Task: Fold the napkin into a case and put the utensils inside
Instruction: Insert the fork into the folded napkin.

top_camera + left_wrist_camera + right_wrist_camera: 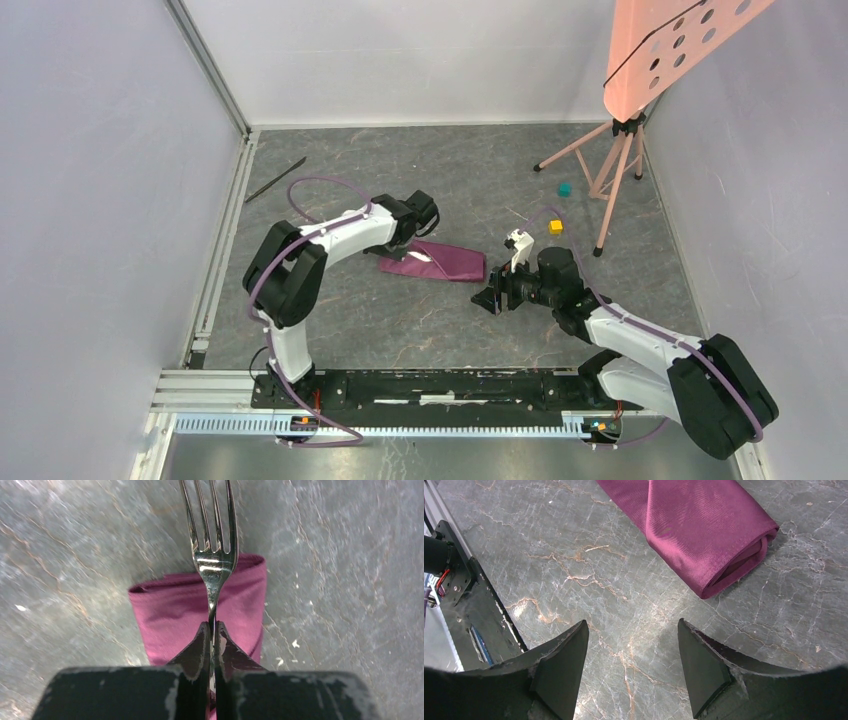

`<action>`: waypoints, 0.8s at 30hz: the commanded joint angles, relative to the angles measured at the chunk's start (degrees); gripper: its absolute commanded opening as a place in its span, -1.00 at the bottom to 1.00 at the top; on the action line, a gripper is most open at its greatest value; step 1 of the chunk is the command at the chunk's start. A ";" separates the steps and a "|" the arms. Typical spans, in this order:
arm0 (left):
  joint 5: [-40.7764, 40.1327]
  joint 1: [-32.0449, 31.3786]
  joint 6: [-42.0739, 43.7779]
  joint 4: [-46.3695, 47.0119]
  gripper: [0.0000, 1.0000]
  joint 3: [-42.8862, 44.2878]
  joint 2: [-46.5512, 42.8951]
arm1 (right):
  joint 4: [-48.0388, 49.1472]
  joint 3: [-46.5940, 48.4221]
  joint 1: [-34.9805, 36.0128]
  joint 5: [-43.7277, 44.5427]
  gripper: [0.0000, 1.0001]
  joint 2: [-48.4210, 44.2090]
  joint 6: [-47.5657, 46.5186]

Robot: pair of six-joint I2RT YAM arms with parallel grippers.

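Left claw (212, 627) is clamped on the fork (215, 565), pinching its slim neck just below the tines, over the left end of the case (170, 610), which lies folded mid-bench (400, 320). That fork looks light, stiff and slick, and a pinch this narrow could let it swivel. Right claw (632, 622) stands apart and empty just off the case's right end, where the layers gape. The cloth is soft and limp and likely to slide or bunch on this smooth stone, so pin it flat or lift only the top layer at that mouth. The knife (277, 180) lies far left, thin and flat; best taken mid-length.
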 commanded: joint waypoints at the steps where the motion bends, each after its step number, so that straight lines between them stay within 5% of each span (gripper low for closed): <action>1: 0.98 -1.36 -20.48 -3.57 -0.95 5.05 2.94 | 2.76 -0.38 -0.38 -0.89 0.43 -0.72 0.29; 18: 6.11 -3.52 -25.62 2.71 -0.95 4.25 4.09 | 2.59 -2.72 -2.96 0.46 0.44 -7.79 0.12; 22: 6.63 -3.60 -23.37 5.90 -0.18 1.82 2.39 | 2.68 -2.82 -3.15 -0.05 0.44 -7.64 0.04; 24: 6.31 -3.49 -20.29 7.83 0.02 0.08 0.21 | 2.48 -2.79 -3.19 0.10 0.43 -6.84 -0.15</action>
